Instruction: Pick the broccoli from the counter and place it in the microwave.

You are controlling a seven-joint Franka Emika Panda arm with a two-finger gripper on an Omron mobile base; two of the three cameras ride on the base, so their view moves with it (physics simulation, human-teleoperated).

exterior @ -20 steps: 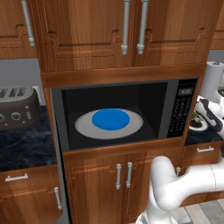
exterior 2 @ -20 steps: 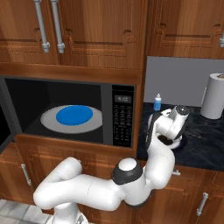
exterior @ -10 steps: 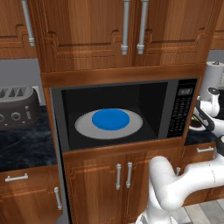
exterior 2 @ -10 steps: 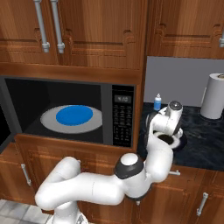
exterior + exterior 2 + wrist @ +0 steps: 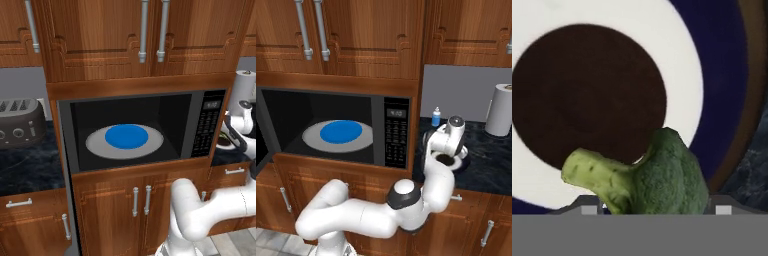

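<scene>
the broccoli (image 5: 647, 180) sits at the bottom of the hand view, right between where the finger tips rise, its pale stalk pointing left and its dark bumpy head to the right; it looks lifted clear of the plate (image 5: 682, 60) below, a white plate with a dark brown centre and a deep blue rim, and the tips themselves are visible on either side of the floret, standing well apart. in the right base view the hand hangs over that plate on the counter (image 5: 486, 165), just right of the microwave (image 5: 336, 135), with a small blue-capped bottle (image 5: 436, 117) behind it and a paper towel roll (image 5: 501, 110) further right. the microwave stands open, its grey turntable (image 5: 95, 145) carrying a blue disc (image 5: 126, 136), button panel (image 5: 206, 127) on its right side. a grey toaster (image 5: 20, 122) rests on the counter to the left, under wooden wall cabinets (image 5: 140, 35)
</scene>
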